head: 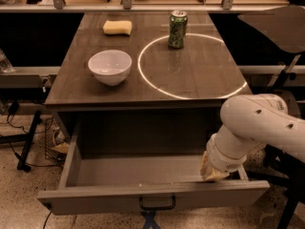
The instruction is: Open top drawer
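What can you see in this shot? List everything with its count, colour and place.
table: one, dark brown, centre
bowl: one, white, left part of the table top
sponge: one, yellow, far left of the table top
can: one, green, upright on the far edge of the ring
ring: one, white circle marked on the table's right half
top drawer: one, grey, open under the table top
handle: one, dark, centre of the drawer front
arm: one, white, right of the drawer
gripper: one, tan, inside the drawer's front right corner
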`<state>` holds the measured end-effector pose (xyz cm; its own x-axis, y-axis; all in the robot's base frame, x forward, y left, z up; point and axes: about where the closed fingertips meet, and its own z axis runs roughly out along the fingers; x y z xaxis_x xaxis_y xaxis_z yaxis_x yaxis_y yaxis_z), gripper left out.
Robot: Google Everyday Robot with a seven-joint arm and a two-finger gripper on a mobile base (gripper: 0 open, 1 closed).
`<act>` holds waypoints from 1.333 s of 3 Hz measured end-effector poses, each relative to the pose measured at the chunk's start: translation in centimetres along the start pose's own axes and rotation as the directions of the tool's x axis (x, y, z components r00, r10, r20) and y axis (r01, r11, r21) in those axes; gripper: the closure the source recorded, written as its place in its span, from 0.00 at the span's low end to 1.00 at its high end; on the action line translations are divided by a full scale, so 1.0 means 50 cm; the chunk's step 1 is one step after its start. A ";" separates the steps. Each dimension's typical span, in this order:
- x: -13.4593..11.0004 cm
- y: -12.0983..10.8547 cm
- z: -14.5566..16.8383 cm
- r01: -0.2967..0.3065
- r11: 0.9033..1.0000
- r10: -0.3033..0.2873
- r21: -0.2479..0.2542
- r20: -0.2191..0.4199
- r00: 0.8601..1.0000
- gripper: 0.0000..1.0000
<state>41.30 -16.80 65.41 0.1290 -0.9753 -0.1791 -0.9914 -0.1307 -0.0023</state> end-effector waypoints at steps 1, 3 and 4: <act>-0.023 0.075 -0.010 0.029 0.998 -0.029 -0.054 -0.011 1.000 1.00; -0.047 0.102 -0.040 0.048 0.998 -0.047 -0.050 0.011 0.999 1.00; -0.047 0.064 -0.089 0.043 0.999 -0.044 0.011 0.049 0.998 1.00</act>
<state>37.92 -15.71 70.22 0.1710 -0.9589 -0.2266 -0.9851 -0.1707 -0.0208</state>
